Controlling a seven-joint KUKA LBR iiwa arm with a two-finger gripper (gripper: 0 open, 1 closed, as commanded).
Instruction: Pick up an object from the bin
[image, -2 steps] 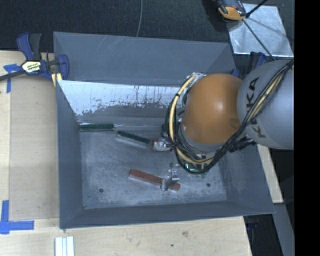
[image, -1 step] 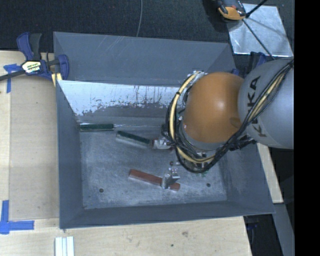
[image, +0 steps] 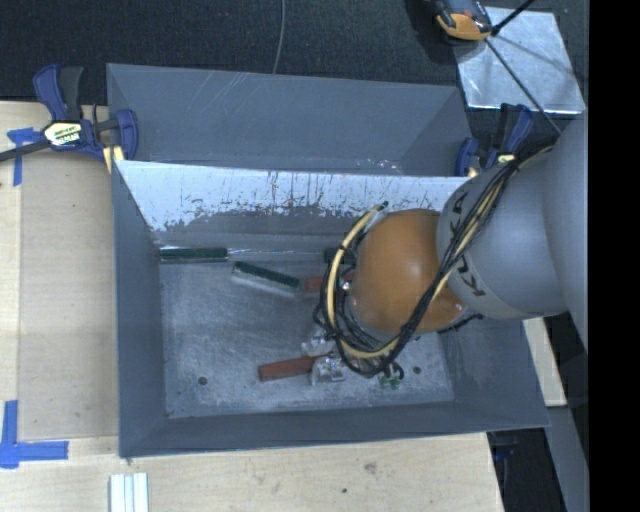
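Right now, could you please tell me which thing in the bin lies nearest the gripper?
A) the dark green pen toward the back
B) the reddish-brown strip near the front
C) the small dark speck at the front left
B: the reddish-brown strip has its right end at the gripper, whereas the dark green pen lies farther back.

A dark green stick (image: 193, 255) lies flat at the foot of the rear wall of the bin (image: 140, 330), left side. To its right, apart from it, a grey-and-green pen (image: 266, 275) lies slightly tilted.
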